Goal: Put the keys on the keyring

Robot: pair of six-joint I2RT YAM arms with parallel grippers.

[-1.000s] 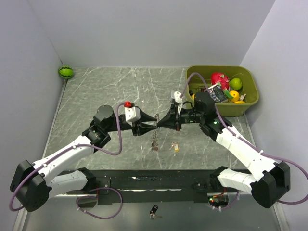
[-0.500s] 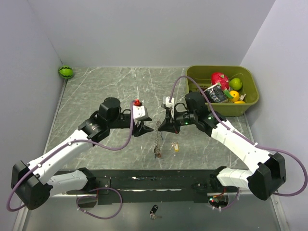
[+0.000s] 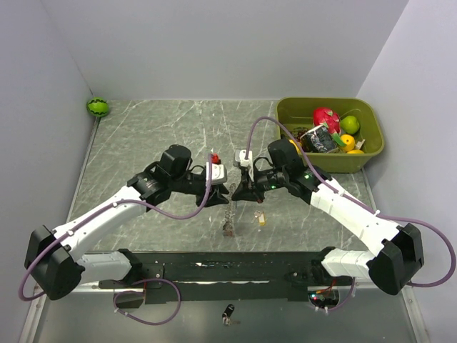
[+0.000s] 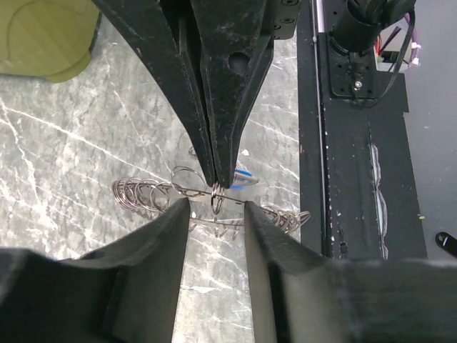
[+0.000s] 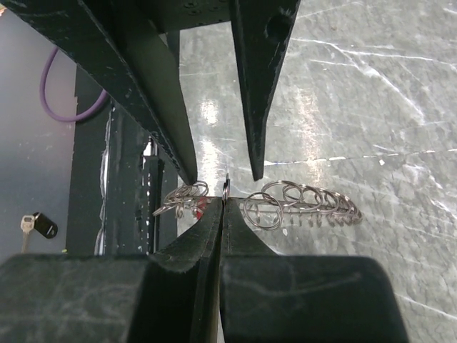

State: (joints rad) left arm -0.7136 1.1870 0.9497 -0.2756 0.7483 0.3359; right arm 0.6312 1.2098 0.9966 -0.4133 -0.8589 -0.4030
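Observation:
The keyring [image 4: 146, 196] is a thin grey wire strung with many small metal loops, and it hangs between the two grippers [image 3: 229, 211]. My right gripper [image 5: 223, 202] is shut on one loop, seen edge-on just above its tips. My left gripper [image 4: 218, 207] is open, its fingers standing either side of that loop without touching it. On the ring I can see one of the keys with a blue head [image 4: 243, 176], and a red head [image 5: 201, 205] shows in a cluster at the other end. A key [image 3: 260, 218] with a yellow tag lies on the table just right of the ring.
A green bin [image 3: 371, 136] of toy fruit stands at the back right. A small watermelon ball [image 3: 98, 106] lies in the back left corner. A black fob with a key [image 3: 228, 311] rests below the black base rail [image 3: 214, 268] at the near edge.
Both grippers have come nearer to me and lower, still tip to tip. The left wrist has swung further right. The keyring still hangs from the right gripper.

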